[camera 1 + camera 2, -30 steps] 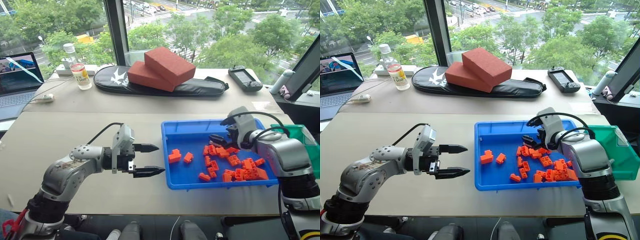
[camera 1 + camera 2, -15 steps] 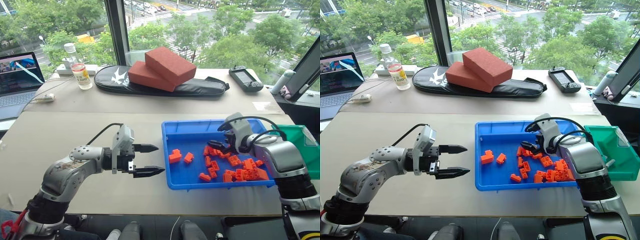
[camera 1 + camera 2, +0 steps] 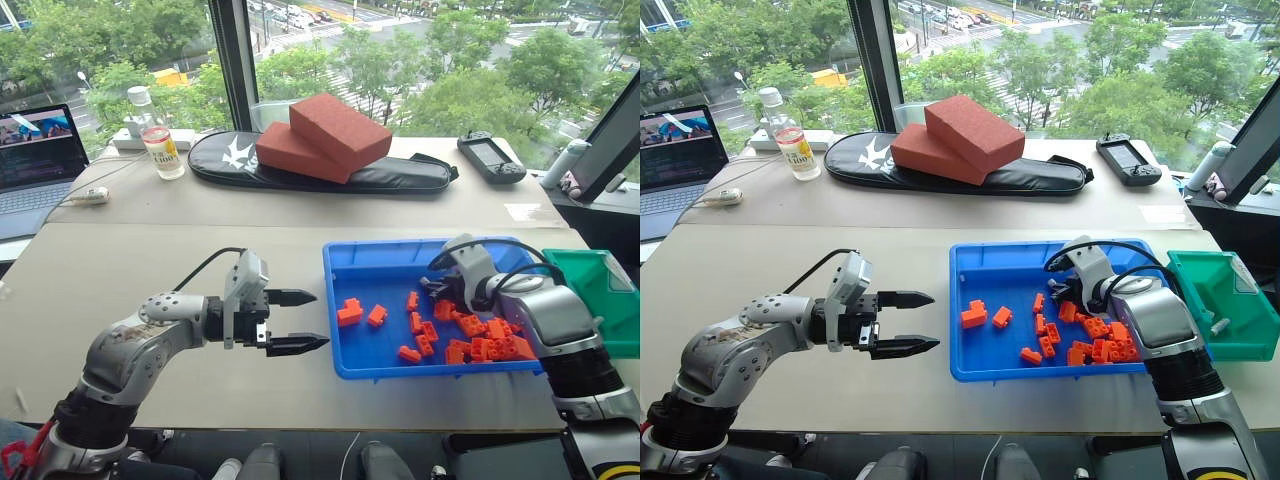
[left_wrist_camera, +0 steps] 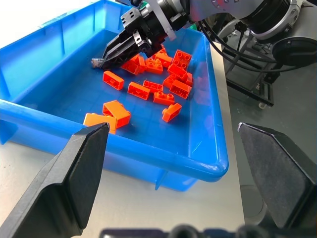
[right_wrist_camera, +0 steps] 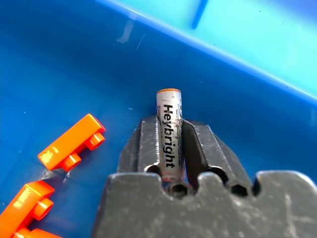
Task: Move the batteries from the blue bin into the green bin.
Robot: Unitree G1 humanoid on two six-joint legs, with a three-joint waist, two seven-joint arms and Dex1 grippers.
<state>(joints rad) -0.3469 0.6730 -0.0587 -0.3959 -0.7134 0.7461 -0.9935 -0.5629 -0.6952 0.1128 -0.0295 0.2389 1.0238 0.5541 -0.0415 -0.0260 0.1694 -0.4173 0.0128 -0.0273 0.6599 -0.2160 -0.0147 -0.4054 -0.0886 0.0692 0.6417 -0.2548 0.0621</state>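
So the right gripper [image 3: 431, 288] has dropped a bit lower into the blue bin [image 3: 360, 262] since a second ago, and its fingers, which were spread wide back then, are now clamped on a battery [image 5: 168, 111]. It's a grey cylinder with an orange end cap and "Heybright" printed down the side, sticking out past the fingertips just above the bin floor. Orange toy bricks [image 3: 470, 325] lie piled right beside it. The green bin [image 3: 600, 285] sits off the blue bin's right end. The left gripper [image 3: 318, 319] hovers over the table [image 3: 150, 260] just left of the blue bin, fingers spread apart, nothing in them.
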